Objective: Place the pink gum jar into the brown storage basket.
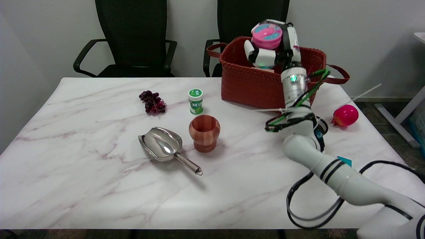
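Hardly any legible print. Small green-and-white cylindrical jar [195,101], well to the left of and below the fingers [253,49] of the right hand [273,49] — white lettering on its green side label, beginning with what looks like "LA", the rest too small to make out; a white mark on the green lid, unreadable. Round pink gum jar [266,36], gripped between those fingers — teal and darker pink shapes on the lid, no letters distinguishable. No readable brand, number or sign elsewhere.
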